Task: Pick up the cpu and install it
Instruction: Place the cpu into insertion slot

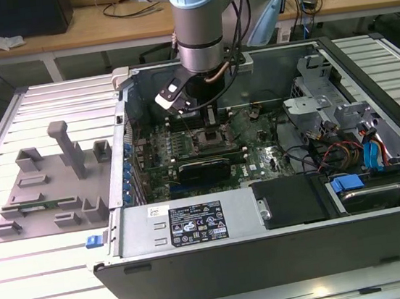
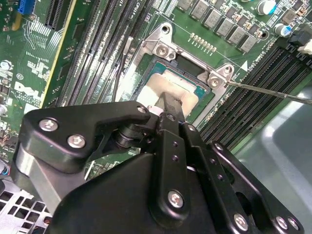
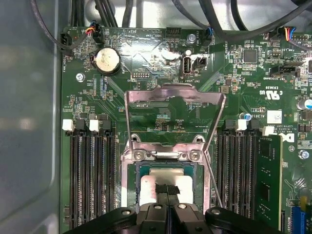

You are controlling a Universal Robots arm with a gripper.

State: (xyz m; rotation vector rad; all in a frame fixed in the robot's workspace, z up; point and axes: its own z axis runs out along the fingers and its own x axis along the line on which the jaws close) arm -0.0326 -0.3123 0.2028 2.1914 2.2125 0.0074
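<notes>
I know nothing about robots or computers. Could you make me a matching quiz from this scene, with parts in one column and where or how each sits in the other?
1. cpu
2. metal load plate
3. coin battery
4. grey fixture tray

A. outside the computer case, on the exterior view's left
B. swung up, open
C. in the socket, under the gripper
D. round, silver, on the motherboard

Pairs: 1-C, 2-B, 3-D, 4-A
</notes>
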